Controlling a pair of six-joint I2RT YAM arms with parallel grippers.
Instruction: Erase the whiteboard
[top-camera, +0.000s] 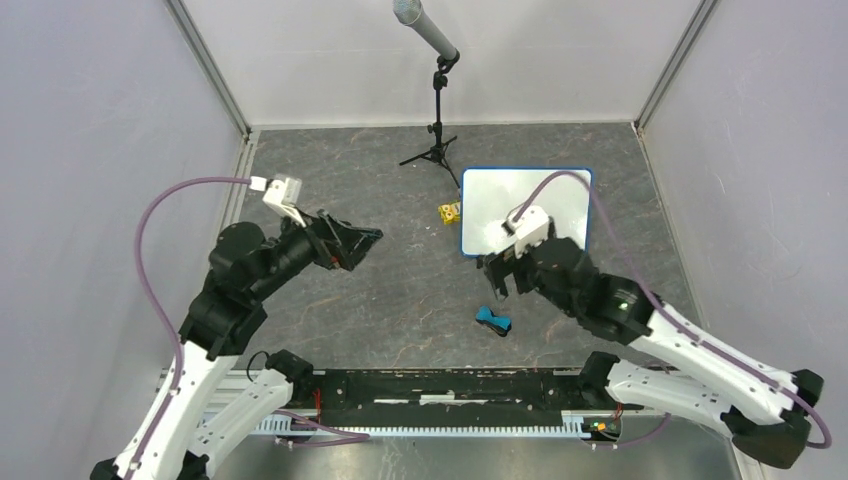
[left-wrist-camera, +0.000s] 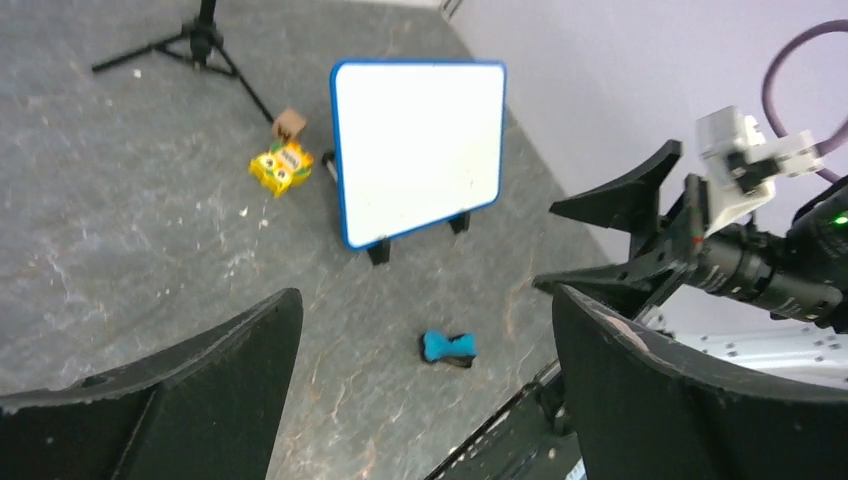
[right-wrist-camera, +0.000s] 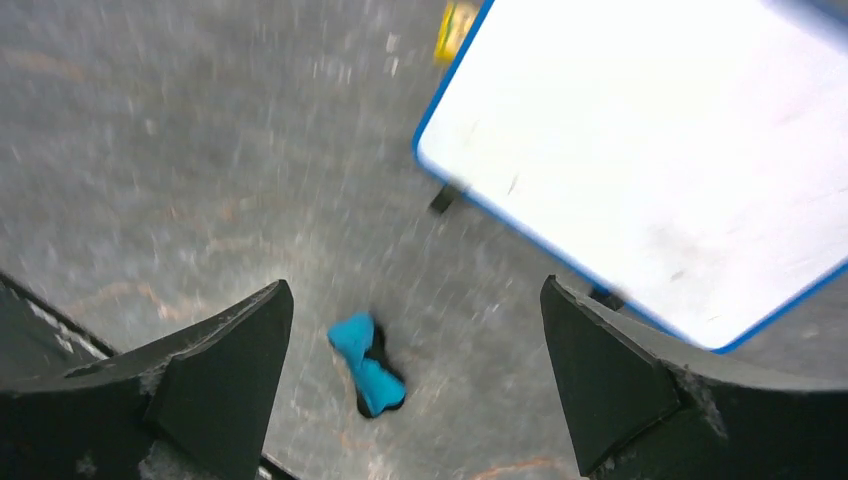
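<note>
Grey table (top-camera: 380, 290) bears whiteboard (top-camera: 490, 200), blue eraser (top-camera: 493, 321) near.

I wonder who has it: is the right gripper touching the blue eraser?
Apart. The right wrist view shows the eraser on the table, clear gaps between it and the open right gripper.

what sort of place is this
Probably a lab test booth: plain pale walls box in the table, two robot arms are bolted at its edge, and a microphone stands on a tripod.
</note>
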